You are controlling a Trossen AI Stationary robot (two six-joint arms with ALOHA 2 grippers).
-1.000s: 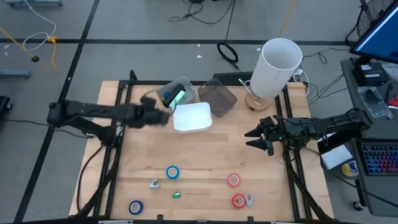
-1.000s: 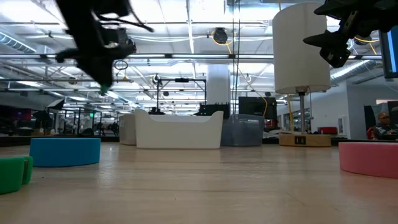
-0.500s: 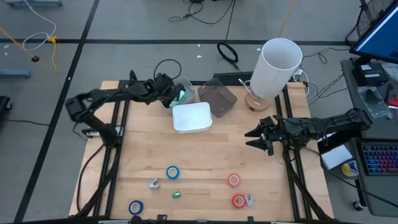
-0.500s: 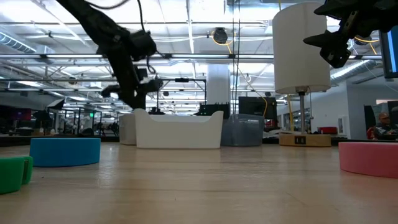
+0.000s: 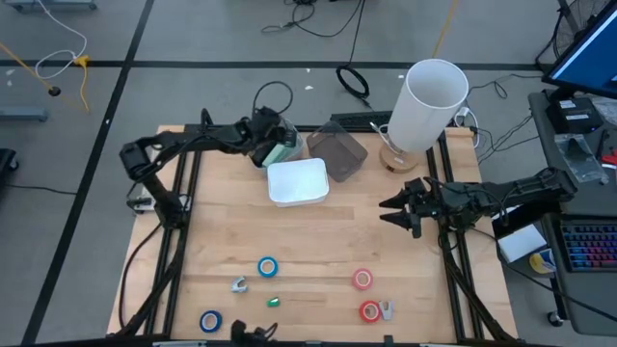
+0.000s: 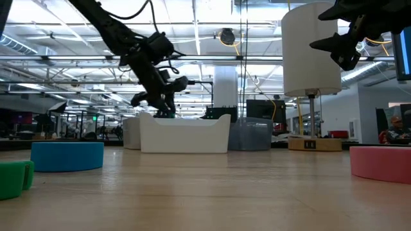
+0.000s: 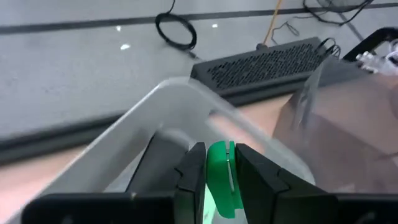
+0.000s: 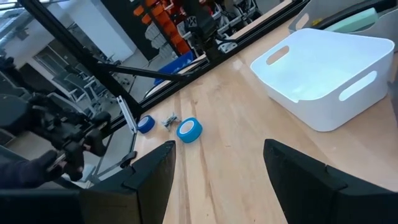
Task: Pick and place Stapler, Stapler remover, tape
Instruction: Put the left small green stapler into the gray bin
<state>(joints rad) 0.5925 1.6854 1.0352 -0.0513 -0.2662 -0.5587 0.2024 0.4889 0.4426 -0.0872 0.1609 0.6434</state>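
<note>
My left gripper [image 5: 274, 146] reaches over the clear bin [image 5: 289, 133] at the table's far side and is shut on a bright green staple remover. In the low view it hangs just above the bins [image 6: 160, 106]. My right gripper [image 5: 397, 209] hovers open above the table's right half, touching nothing [image 8: 217, 180]. Two blue tape rolls [image 5: 267, 267] [image 5: 210, 320] and two red ones [image 5: 362, 280] [image 5: 369, 310] lie flat near the table's near edge. Small metal staple removers [image 5: 238, 284] [image 5: 386, 308] lie beside them. My left gripper pinches the green staple remover between its two fingers [image 7: 189, 174], one on each flat side. The staple remover is over the clear bin's opening.
A white handled bin [image 5: 299, 181] and a dark clear bin [image 5: 339, 152] stand next to the clear one. A tall white cylinder [image 5: 429, 101] stands at the far right. A green lump [image 5: 273, 302] lies among the rolls. Bare wood lies between the bins and the rolls.
My left gripper has swung from beside the white bin's left side toward the table's far edge and come over the clear bin, its arm folding back at the elbow. It has tipped down toward the bin.
</note>
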